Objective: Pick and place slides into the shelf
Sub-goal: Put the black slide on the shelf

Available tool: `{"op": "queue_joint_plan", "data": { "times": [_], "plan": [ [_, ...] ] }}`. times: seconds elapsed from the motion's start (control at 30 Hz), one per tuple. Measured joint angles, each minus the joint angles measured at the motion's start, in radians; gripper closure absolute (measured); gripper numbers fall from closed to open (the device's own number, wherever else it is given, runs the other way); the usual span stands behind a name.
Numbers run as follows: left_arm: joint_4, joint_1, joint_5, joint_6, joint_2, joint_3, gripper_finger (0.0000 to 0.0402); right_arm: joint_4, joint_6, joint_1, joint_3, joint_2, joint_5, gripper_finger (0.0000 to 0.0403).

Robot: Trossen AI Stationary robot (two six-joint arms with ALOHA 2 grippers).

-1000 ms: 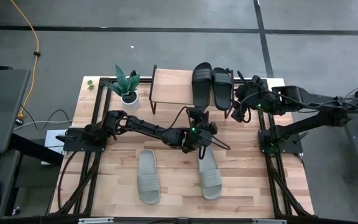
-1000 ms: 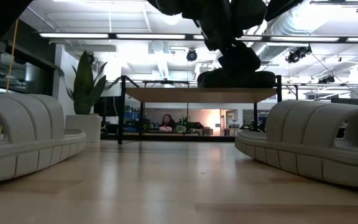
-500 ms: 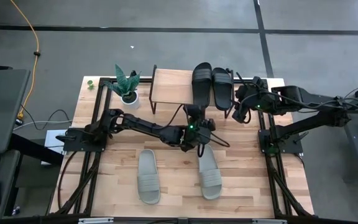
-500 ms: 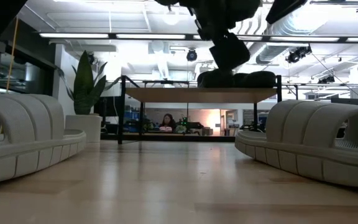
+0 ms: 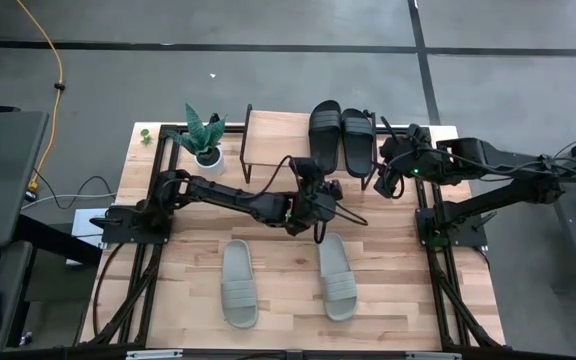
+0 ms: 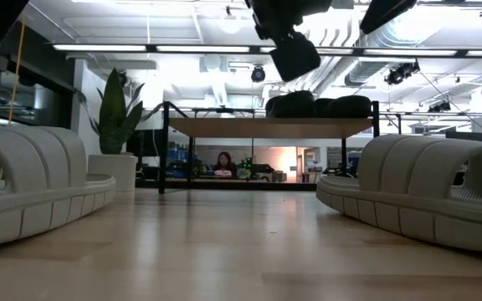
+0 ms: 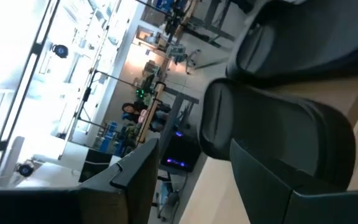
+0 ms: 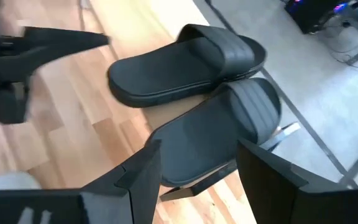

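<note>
Two black slides (image 5: 341,136) sit on the shelf (image 5: 273,138); two grey-green slides (image 5: 238,283) lie on the table. Left gripper (image 5: 313,195) and right gripper (image 5: 386,178): fingers spread, empty.

A small potted plant (image 5: 206,135) in a white pot stands at the far left of the wooden tabletop (image 5: 278,290), its spiky green leaves upright (a taller view of it appears at table height). A yellow cable (image 5: 56,70) trails across the grey floor (image 5: 268,25) beyond, while a person (image 6: 223,163) sits in the brightly lit room behind.
</note>
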Motion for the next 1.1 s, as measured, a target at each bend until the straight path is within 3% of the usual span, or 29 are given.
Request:
{"op": "queue_joint_plan", "data": {
  "times": [0.27,0.5,0.7,0.87,1.1],
  "plan": [
    [-0.052,-0.002,-0.006,0.013,-0.072,0.000,0.0213,0.000,0.012,0.000,0.000,0.000,0.027,0.0208],
    [-0.042,0.017,-0.029,0.136,-0.169,0.000,0.0213,0.005,0.000,0.000,0.000,0.001,0.057,0.0208],
    [-0.042,0.059,0.022,0.152,-0.294,0.000,0.0213,0.090,-0.054,-0.007,0.000,0.001,0.076,0.0208],
    [-0.042,0.096,0.062,0.167,-0.392,0.004,0.0213,0.210,-0.136,-0.090,0.000,0.024,-0.033,0.0208],
    [-0.096,0.117,0.083,0.107,-0.435,0.090,0.0213,0.266,-0.199,-0.303,0.000,0.116,-0.201,0.0208]
  ]
}}
